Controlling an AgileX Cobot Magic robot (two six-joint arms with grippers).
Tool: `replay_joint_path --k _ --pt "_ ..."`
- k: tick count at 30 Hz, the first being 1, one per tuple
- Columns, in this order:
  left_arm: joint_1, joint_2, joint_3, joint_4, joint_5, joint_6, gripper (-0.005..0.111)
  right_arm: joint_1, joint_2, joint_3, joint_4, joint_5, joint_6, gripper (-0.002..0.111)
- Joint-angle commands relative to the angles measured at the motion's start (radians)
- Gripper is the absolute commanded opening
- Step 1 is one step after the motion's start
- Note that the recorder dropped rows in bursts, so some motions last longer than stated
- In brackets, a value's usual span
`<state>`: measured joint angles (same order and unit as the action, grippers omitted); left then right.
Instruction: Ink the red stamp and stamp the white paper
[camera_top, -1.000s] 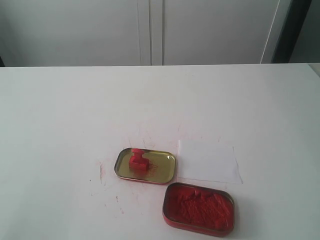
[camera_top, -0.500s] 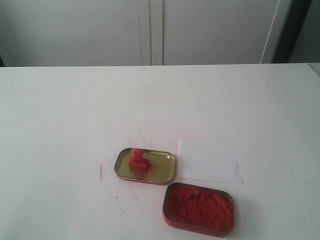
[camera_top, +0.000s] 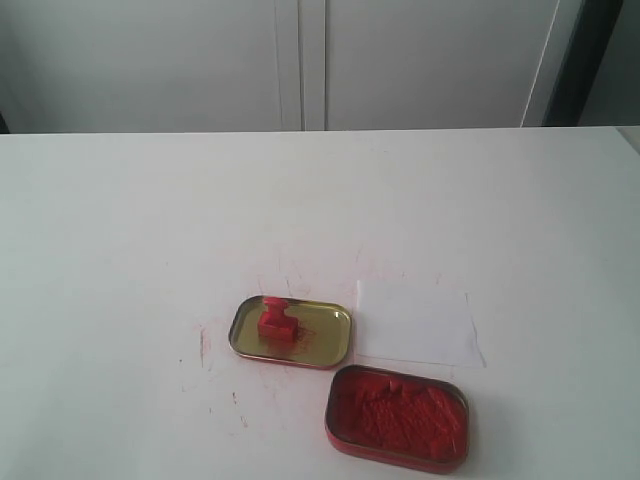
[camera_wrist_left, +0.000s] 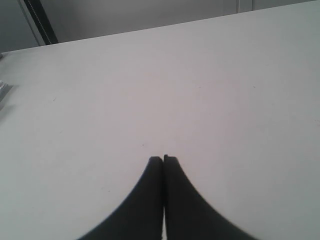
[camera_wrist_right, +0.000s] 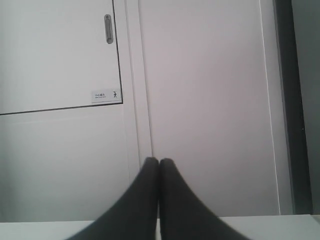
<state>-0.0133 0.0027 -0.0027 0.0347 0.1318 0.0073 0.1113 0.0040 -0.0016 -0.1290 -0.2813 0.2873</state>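
A white surface (camera_top: 120, 250) fills most of the frame, with faint red smudges (camera_top: 203, 345) at lower left of centre beside a shallow gold tin lid (camera_top: 327, 332). Pale cabinet doors (camera_top: 150, 60) span the top, one bearing a small handle (camera_wrist_right: 108, 29) and label (camera_wrist_right: 106, 95).

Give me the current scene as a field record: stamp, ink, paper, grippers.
stamp: red stamp upright in gold lid
ink: red ink tin, open, beside lid
paper: white paper flat on table, looks blank
left: left gripper shut, empty, over bare table
right: right gripper shut, empty, facing cabinet doors
progress: stamp not yet picked up
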Motion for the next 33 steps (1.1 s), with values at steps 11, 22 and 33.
replay_joint_path --k 11,22,33 --pt "0.002 -0.003 0.003 -0.003 0.000 0.001 0.000 -0.002 0.137 -0.377 -0.001 0.578 -0.104 0.000" --pt "0.002 -0.003 0.003 -0.003 0.000 0.001 0.000 -0.002 0.593 -0.686 0.004 0.806 -0.104 0.000" --pt "0.002 -0.003 0.003 -0.003 0.000 0.001 0.000 -0.002 0.953 -0.900 0.058 1.023 -0.162 0.000"
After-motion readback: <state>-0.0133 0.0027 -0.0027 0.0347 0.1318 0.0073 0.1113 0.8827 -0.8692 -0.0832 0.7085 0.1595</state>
